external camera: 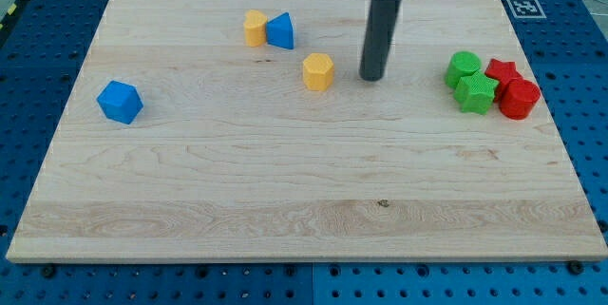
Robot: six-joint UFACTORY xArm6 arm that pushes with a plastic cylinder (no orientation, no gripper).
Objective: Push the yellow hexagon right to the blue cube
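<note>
Wooden board (285,181), my tip (371,78) right of yellow hexagon (318,71), blue cube (120,102) far left

Yellow hexagon (318,71): small yellow six-sided block, upright, flat face up, resting on the bench (285,181).

Blue cube (120,102): small blue block, turned so an edge faces the view's bottom. It lies well apart from the yellow hexagon, toward the view's left and slightly toward the view's bottom of it. The two do not touch.
</note>
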